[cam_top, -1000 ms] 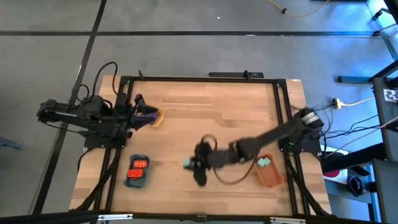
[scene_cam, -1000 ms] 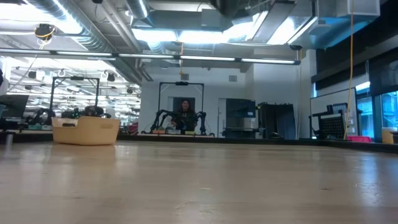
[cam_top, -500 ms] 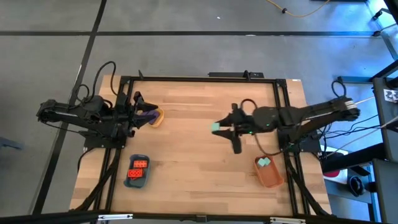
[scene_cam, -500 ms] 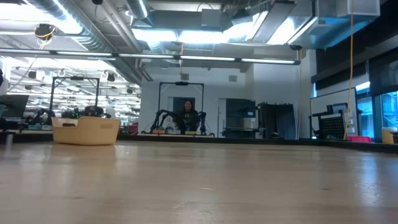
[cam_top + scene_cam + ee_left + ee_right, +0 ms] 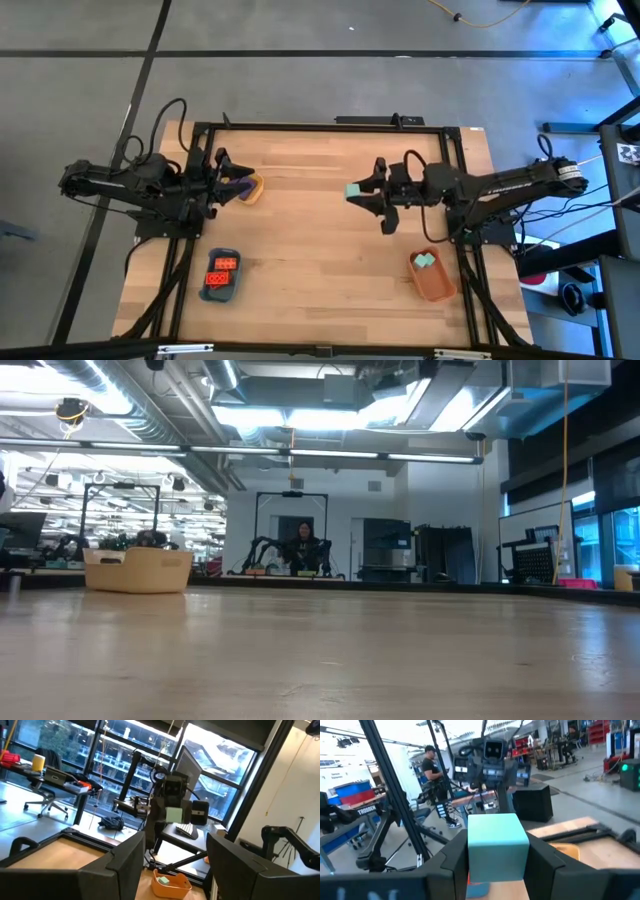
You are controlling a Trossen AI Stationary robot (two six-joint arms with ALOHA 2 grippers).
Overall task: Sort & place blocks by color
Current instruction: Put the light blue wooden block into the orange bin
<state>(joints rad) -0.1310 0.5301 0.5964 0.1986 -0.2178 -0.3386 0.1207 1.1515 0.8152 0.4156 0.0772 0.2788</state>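
The right gripper is squeezed on one teal block, up above the middle of the table. Two more teal blocks sit in the orange tray. Two red blocks sit in the blue tray. The left gripper waits, fingers apart, by the yellow tray.

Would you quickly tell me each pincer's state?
Left pincer: open, holding nothing.
Right pincer: shut on a mint-teal block.

Right gripper raised over mid-table, fingers clamped; left gripper parked, fingers apart.
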